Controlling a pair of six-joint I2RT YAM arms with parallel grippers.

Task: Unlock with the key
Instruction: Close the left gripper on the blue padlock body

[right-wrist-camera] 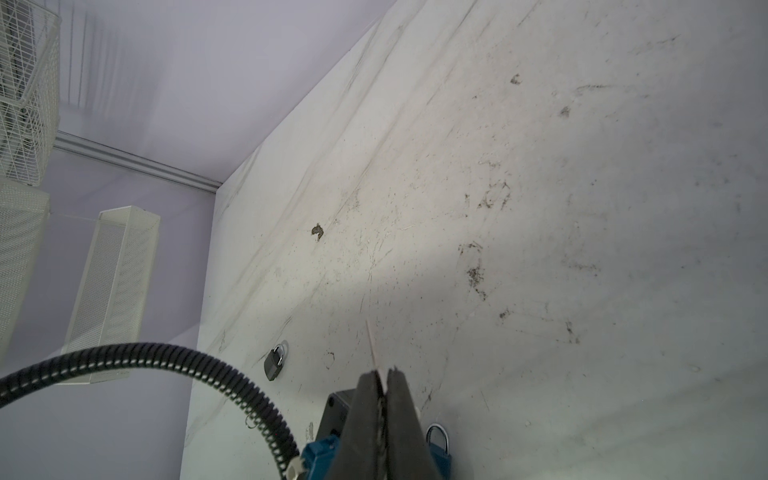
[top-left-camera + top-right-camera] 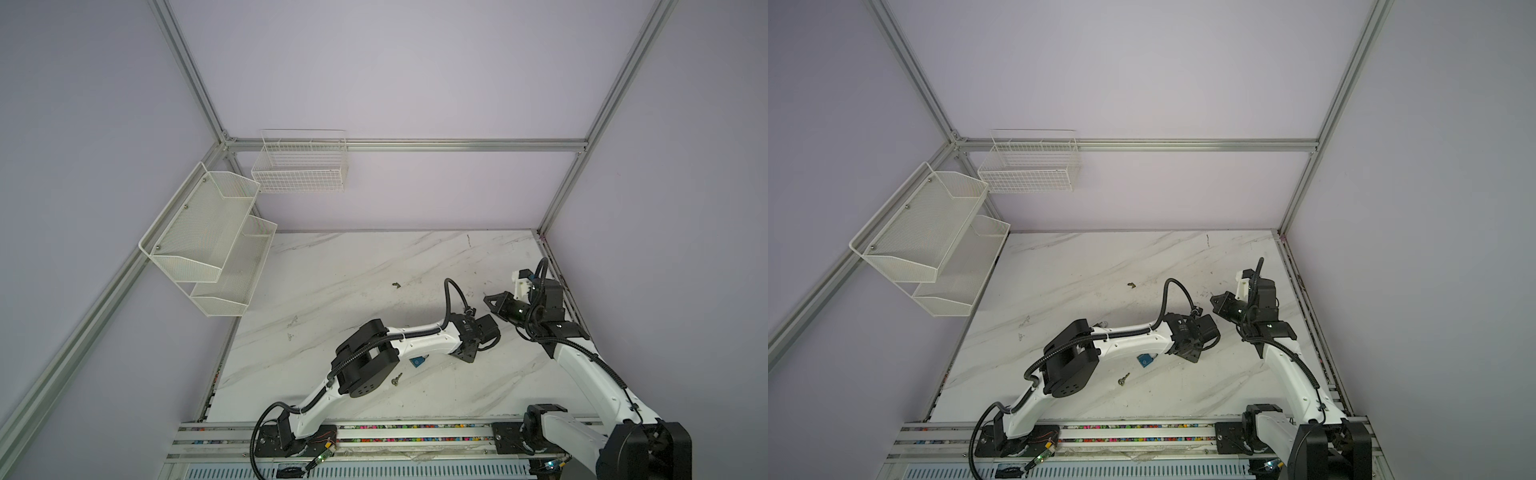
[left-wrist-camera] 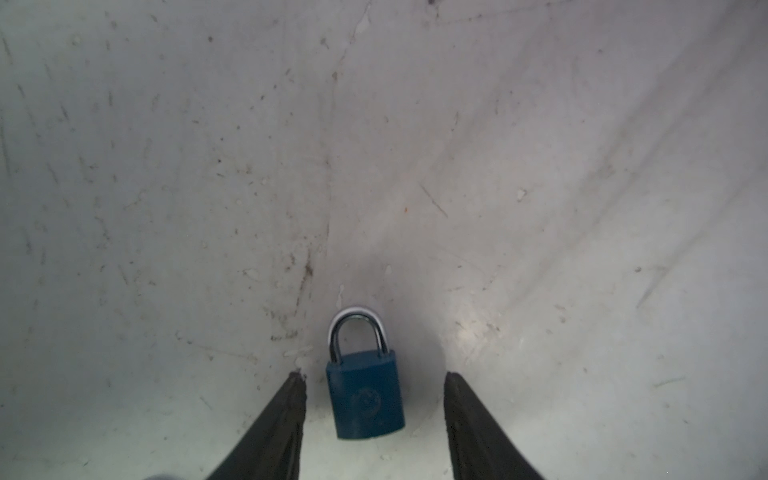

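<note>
Padlock [image 3: 365, 399], blue: lies flat on the marbled tabletop [image 3: 166, 166] with its steel shackle seated. My left pincer [image 3: 374, 376] straddles it, spread, clear of the body on both sides.
Step, as I judge: seizing the lock body. The next move calls for a square closing so it does not skid.
Key [image 2: 397, 379]: loose on the table near the lock, apart from both pincers.
Right pincer [image 1: 381, 372]: pressed together on a thin pale strip [image 1: 371, 338] seen edge-on. Possibly a key, I cannot tell.
Markings: round emblem on the lock face, unreadable.
</note>
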